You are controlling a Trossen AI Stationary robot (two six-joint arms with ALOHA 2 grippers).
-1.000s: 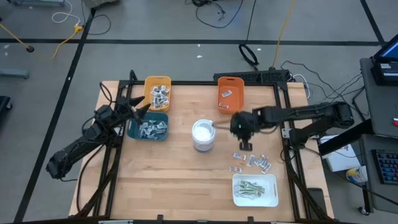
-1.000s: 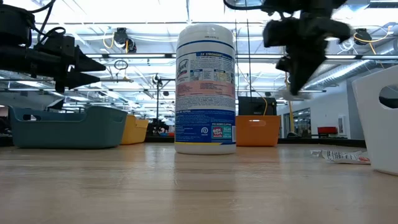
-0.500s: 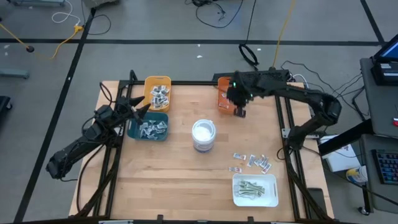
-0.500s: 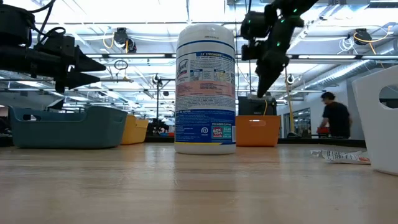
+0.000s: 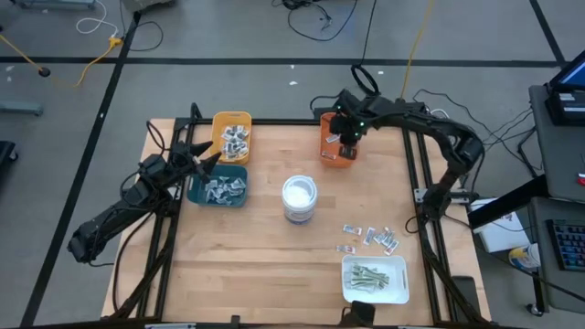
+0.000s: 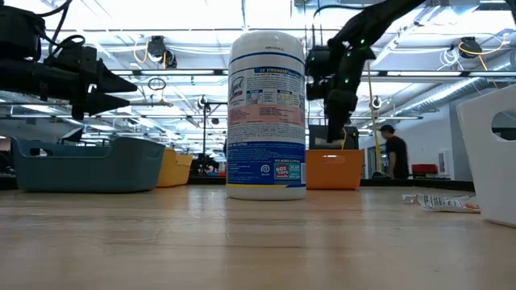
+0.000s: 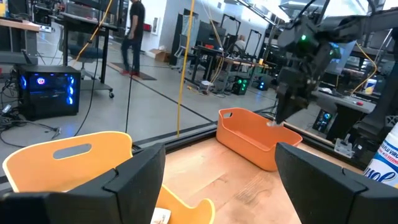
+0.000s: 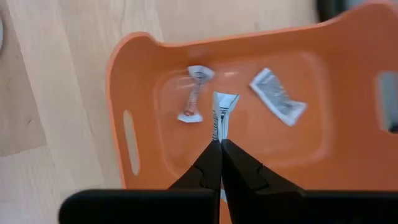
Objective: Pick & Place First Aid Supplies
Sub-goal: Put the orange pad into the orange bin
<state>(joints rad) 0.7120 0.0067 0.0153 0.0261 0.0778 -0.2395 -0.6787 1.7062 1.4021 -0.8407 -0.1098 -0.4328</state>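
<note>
My right gripper (image 8: 219,148) hangs over the orange bin (image 5: 335,139) at the table's far edge, shut on a small white packet (image 8: 222,112). Two more packets (image 8: 194,93) (image 8: 278,93) lie flat on the bin's floor. Several loose packets (image 5: 370,236) lie on the wood at the right. My left gripper (image 5: 208,163) waits open and level at the table's left, beside the teal bin (image 5: 219,187). The left wrist view shows its fingers (image 7: 134,180) wide apart with nothing between them. My right gripper pinches one end of the white packet (image 8: 217,134) between its two fingertips. The fingers slant down from above. The packet sticks out beyond the tips, lifted clear above the orange bin's floor.
A white wipes canister (image 5: 300,197) stands upright mid-table. The yellow bin (image 5: 231,135) and the teal bin hold packets at the far left. A white tray (image 5: 398,291) with pale strips sits near the right front. A person walks in the room behind (image 6: 395,153).
My right gripper, shut throughout, has swung from over the wood right of the canister toward the table's far edge, and now hangs above the orange bin.
</note>
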